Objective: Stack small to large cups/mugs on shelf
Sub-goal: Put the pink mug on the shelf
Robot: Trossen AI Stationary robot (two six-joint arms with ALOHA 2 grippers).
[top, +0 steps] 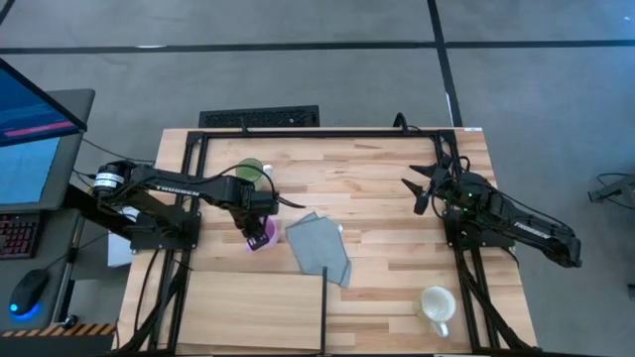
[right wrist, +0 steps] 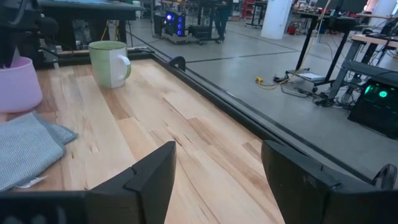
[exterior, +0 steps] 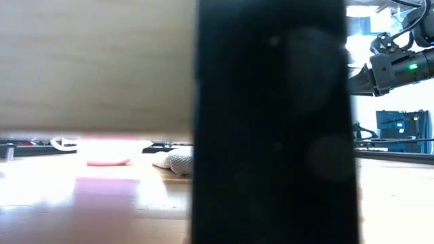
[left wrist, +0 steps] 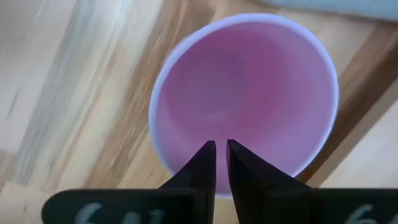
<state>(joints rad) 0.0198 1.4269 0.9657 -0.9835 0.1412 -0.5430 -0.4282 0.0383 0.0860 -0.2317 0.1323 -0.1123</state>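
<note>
On the table's left half, the left gripper (top: 260, 224) sits directly over the light purple mug (top: 260, 236), its fingers (left wrist: 205, 163) shut empty by the near rim, mouth facing up, green mug (top: 249, 172) just behind; the shelf (top: 253, 307) lies toward the front edge, while the right gripper (top: 421, 186) waits wide apart, holding nothing

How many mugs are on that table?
3: purple mug under the left tool, green mug just behind it, white mug near the right front corner.
</note>
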